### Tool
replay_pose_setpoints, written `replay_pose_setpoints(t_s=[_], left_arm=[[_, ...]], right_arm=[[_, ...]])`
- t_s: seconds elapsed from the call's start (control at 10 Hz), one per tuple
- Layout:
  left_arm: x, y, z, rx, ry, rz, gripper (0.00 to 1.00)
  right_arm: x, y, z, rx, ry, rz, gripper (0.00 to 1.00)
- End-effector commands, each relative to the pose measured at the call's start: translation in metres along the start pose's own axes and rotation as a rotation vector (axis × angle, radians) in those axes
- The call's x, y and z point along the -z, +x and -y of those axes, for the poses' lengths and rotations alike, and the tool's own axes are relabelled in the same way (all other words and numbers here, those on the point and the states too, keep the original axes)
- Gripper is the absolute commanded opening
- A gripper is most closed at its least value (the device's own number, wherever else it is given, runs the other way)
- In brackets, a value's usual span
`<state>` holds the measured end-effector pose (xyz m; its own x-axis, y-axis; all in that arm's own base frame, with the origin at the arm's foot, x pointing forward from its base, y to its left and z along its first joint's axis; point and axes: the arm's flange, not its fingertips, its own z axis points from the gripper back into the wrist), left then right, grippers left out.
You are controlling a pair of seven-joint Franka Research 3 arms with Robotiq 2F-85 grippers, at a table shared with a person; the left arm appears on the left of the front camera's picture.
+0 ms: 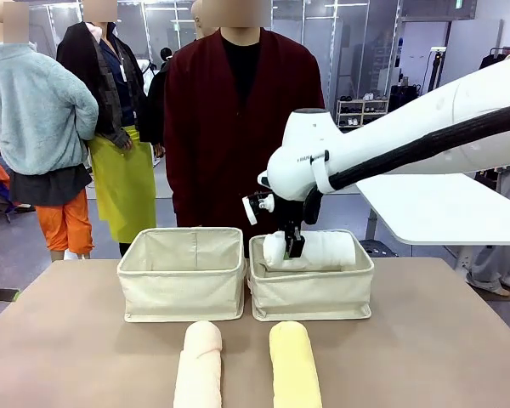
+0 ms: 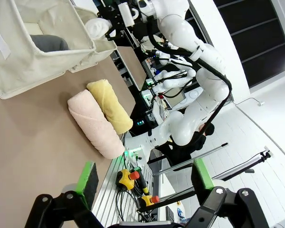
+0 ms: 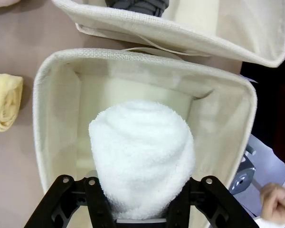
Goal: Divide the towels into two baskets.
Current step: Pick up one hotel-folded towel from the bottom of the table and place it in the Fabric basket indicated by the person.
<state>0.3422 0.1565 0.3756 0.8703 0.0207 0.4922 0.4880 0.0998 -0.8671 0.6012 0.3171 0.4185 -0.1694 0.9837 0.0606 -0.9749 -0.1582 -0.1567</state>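
My right gripper (image 1: 293, 244) is shut on one end of a white towel (image 1: 321, 249), holding it level at rim height in the right basket (image 1: 310, 293). In the right wrist view the white towel (image 3: 142, 154) sits between the gripper's (image 3: 140, 202) fingers above that basket's (image 3: 46, 99) floor. A dark grey towel (image 3: 137, 5) lies in the left basket (image 1: 183, 276). On the table in front lie a cream-peach towel (image 1: 200, 365) and a pale yellow towel (image 1: 295, 365). My left gripper (image 2: 145, 179) is open and holds nothing, well back from both rolls.
A person in a dark red top stands right behind the baskets, a hand (image 3: 275, 199) near the right basket's far side. Dressed mannequins stand at the back left. A white table (image 1: 442, 208) is at the right. Bare tabletop flanks the two rolls.
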Motion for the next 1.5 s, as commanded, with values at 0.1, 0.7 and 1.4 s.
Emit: replay_pose_setpoints(t_s=[0.1,0.7,1.4], left_arm=[[0.0,-0.004,0.003,0.005,0.014,0.0,1.0],[0.0,-0.004,0.003,0.005,0.014,0.0,1.0],[0.0,-0.004,0.003,0.005,0.014,0.0,1.0]], right_arm=[[0.02,0.005,0.0,0.036,-0.026,-0.036,0.54],[0.012,0.011,-0.017,0.04,-0.048,-0.066,1.0],[0.018,0.011,-0.002,0.013,-0.025,-0.052,1.0]])
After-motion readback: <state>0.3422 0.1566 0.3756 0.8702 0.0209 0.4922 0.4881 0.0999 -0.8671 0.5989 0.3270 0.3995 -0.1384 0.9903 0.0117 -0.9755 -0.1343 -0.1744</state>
